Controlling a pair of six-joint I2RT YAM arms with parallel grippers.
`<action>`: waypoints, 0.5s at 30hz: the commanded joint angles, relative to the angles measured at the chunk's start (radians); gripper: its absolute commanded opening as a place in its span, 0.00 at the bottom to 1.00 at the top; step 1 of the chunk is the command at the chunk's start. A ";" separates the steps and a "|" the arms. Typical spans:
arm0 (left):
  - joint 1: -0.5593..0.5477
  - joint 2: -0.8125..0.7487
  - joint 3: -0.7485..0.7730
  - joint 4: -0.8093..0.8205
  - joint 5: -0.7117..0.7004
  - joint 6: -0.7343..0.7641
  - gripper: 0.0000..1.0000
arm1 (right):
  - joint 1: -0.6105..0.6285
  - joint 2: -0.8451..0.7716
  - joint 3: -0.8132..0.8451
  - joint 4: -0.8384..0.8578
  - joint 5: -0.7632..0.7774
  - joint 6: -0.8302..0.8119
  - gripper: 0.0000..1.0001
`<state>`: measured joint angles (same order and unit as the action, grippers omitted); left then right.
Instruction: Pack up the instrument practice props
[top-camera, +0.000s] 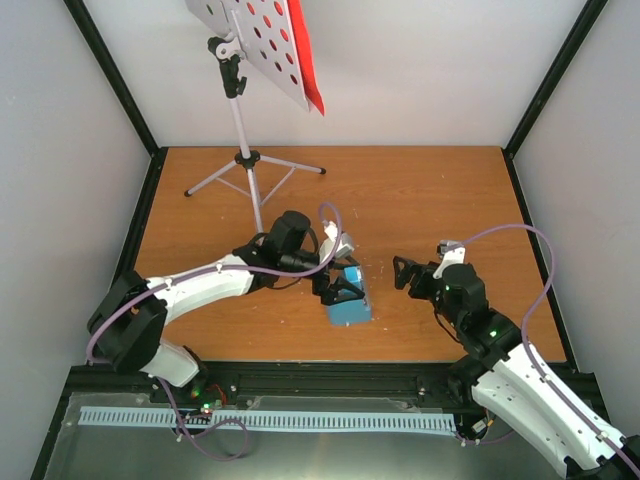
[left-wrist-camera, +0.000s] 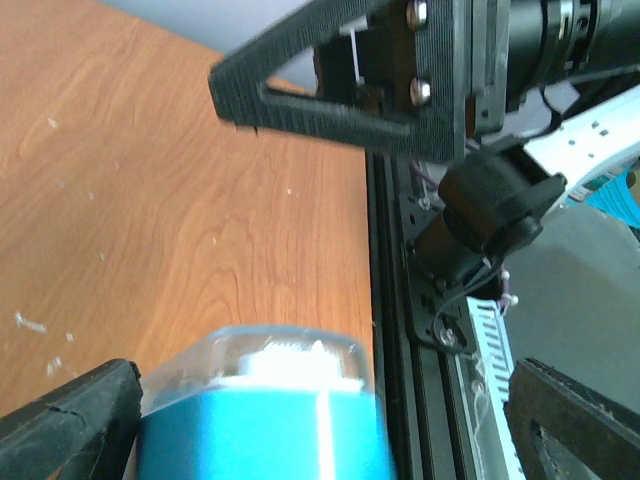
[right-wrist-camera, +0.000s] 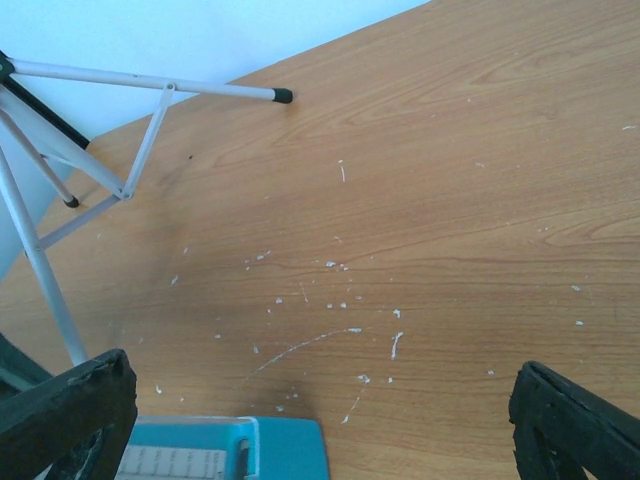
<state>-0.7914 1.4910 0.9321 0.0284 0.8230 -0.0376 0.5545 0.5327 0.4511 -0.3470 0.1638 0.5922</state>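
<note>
**A:** Where is the left claw?

**B:** The left gripper (top-camera: 338, 288) hangs high over the near middle of the table (top-camera: 440, 195), jaws spread wide; the blue metronome (top-camera: 350, 305) lies on the wood between its fingers (left-wrist-camera: 70, 430), close beside one and well apart from the other; nothing is clamped.

**A:** And the right?

**B:** The right gripper (top-camera: 408, 275) hovers just right of the metronome, pointing left towards it; jaws wide too, holding nothing; scuffed wood lies beneath it.

**A:** What lies beyond?

**B:** At the far left, the white hole-punched music stand (top-camera: 262, 45) stands upright on silver tripod legs (right-wrist-camera: 150, 85); a red sheet (top-camera: 310, 65) rests against its tilted tray.
</note>
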 joint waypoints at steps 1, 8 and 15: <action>0.001 -0.045 -0.085 0.008 0.019 0.007 1.00 | -0.008 0.027 -0.017 0.052 -0.030 -0.008 1.00; -0.003 -0.063 -0.204 0.123 -0.095 -0.057 0.99 | -0.008 0.045 -0.019 0.065 -0.040 -0.005 1.00; -0.089 -0.130 -0.277 0.208 -0.369 -0.180 0.99 | -0.008 0.040 -0.021 0.056 -0.025 -0.006 1.00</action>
<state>-0.8299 1.4117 0.6765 0.1528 0.6437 -0.1265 0.5541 0.5804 0.4393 -0.3012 0.1345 0.5915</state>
